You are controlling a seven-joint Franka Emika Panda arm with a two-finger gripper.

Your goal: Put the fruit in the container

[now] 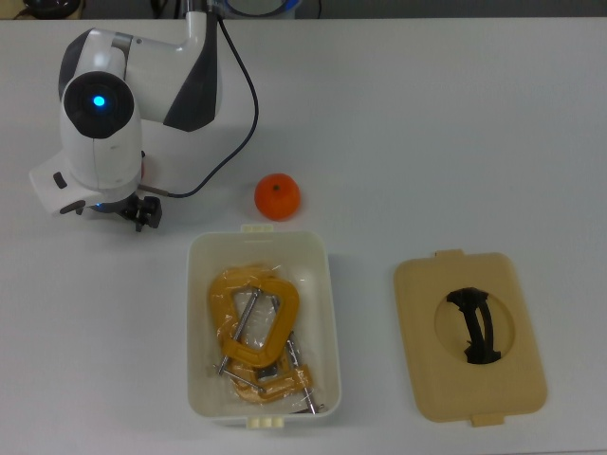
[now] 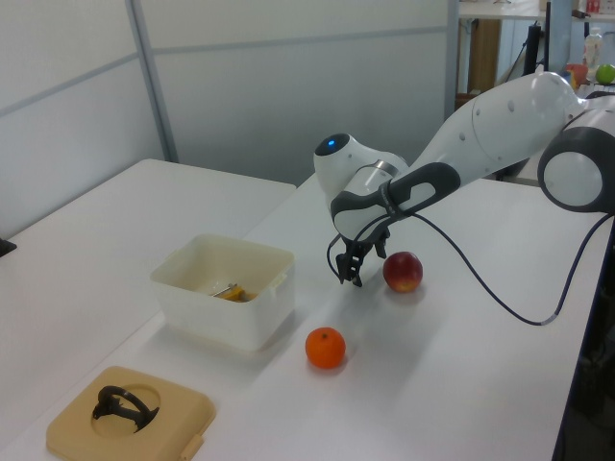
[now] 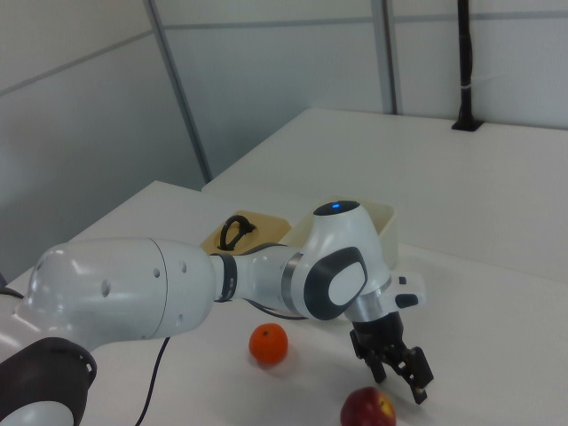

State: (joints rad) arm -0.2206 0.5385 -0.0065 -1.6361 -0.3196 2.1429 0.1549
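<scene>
The hand [image 2: 350,273] hangs empty, fingers apart, the apple [image 2: 403,271] loose on the bench [image 2: 461,384] just beside it. A careless nudge could roll it farther from the tub [image 2: 223,288]

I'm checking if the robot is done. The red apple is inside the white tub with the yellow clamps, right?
Not quite. The apple is not in the white tub; it sits on the table beside the robot's hand, as the left view shows. Only the yellow clamps lie in the tub, as the top view shows.
</scene>
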